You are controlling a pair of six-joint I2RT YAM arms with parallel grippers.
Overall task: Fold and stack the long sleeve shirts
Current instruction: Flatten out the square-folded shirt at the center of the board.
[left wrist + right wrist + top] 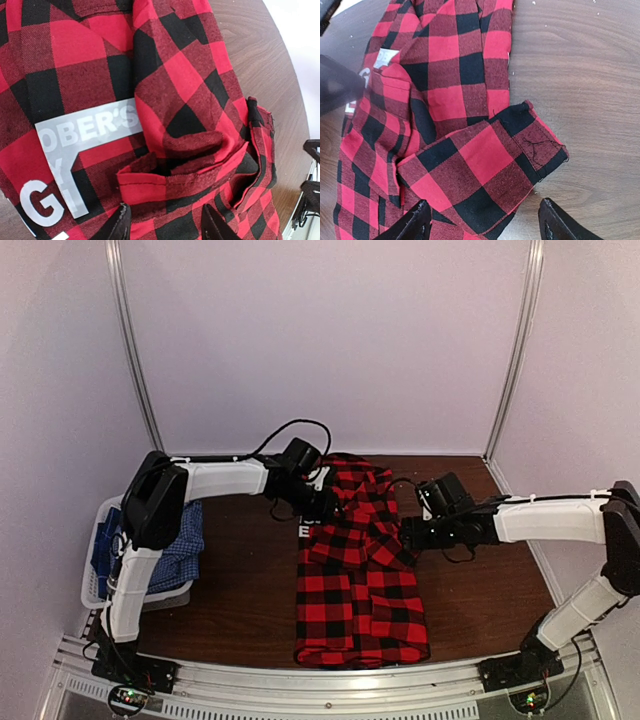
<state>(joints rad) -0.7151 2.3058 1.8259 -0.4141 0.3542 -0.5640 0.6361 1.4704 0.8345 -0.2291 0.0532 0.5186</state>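
The red-and-black plaid cloth shirt (360,580) lies part-folded into a long strip, the left gripper (165,210) and right gripper (485,205) spread open and empty at its edges, while the blue-and-white check shirt (185,540) to its left sits bunched in a pale grey plastic basket (95,570), apparently not yet folded.

Dark brown wood-grain table (250,580) at the centre of the scene; a plain pale wall (330,330), faintly lilac, rises behind the table's far edge; matching pale side walls close in to the table's left and right; a thin silver left pole (135,350) and right pole (515,350) stand at the table's far corners, each leaning outward toward the top; a ribbed metal rail (330,685) runs along the table's near edge; soft, even light, with only faint shadows on the table.
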